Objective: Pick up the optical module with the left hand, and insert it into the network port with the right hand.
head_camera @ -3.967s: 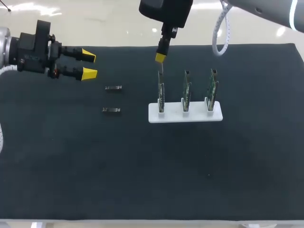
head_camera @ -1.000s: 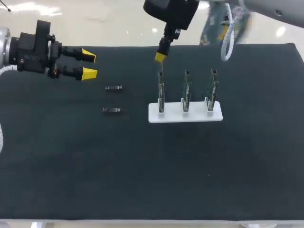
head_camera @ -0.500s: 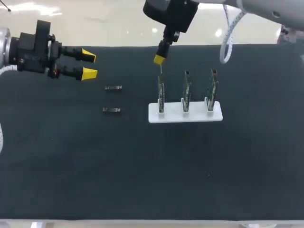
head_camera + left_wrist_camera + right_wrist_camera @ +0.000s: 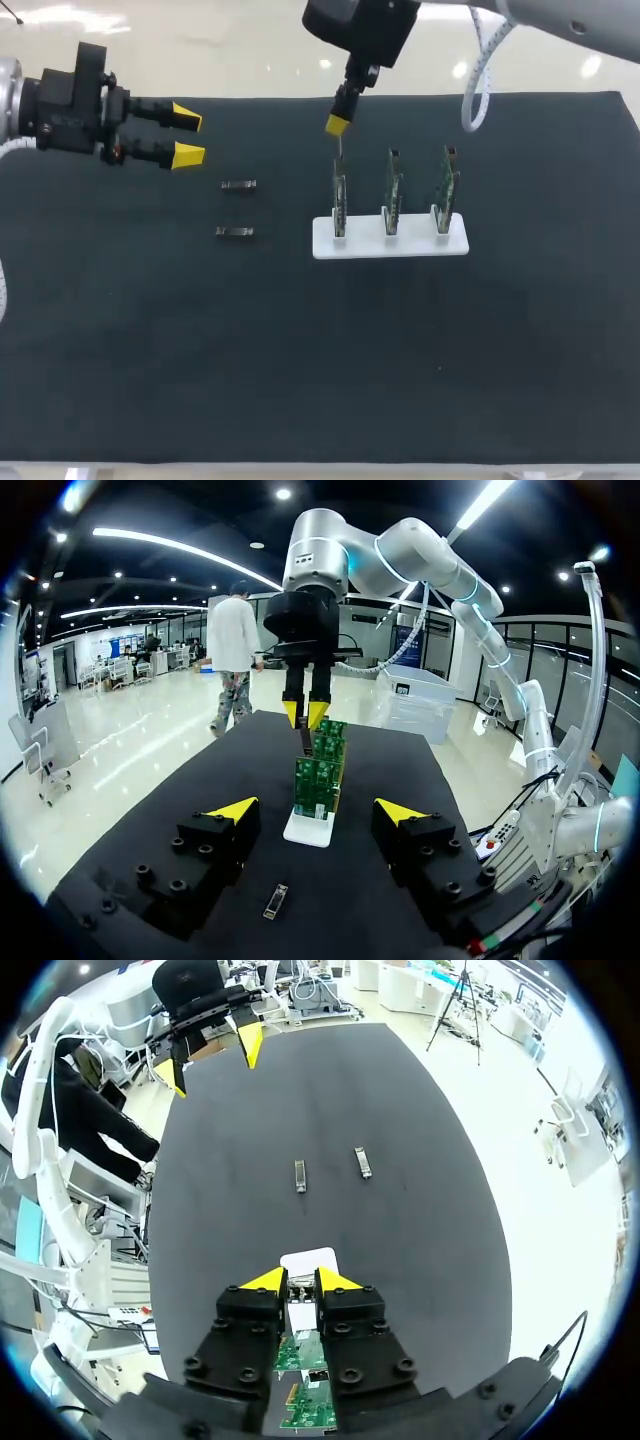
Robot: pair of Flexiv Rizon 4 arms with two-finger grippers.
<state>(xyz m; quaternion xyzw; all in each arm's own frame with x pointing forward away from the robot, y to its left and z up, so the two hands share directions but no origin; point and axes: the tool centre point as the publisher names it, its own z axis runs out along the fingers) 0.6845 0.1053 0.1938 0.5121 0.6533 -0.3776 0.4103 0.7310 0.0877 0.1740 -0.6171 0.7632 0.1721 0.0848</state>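
My right gripper [image 4: 337,124] hangs over the leftmost of three upright green boards [image 4: 339,195], shut on a thin optical module [image 4: 339,148] that points down at the board's top edge. The right wrist view shows the module [image 4: 300,1287] pinched between the yellow tips of that gripper [image 4: 301,1282], with the boards [image 4: 300,1355] under it. Two more modules [image 4: 238,185] [image 4: 234,232] lie flat on the black mat. My left gripper [image 4: 187,136] hovers open and empty at the far left; in its own view the gripper [image 4: 315,810] has one module [image 4: 273,901] on the mat under it.
The boards stand in a white base [image 4: 390,243] near the mat's middle. The black mat [image 4: 300,360] covers the table, and its near half holds nothing. A white cable [image 4: 470,90] loops down from my right arm behind the boards.
My right arm's wrist has shifted a little, while its gripper stays over the leftmost board with the module. The left arm has not moved.
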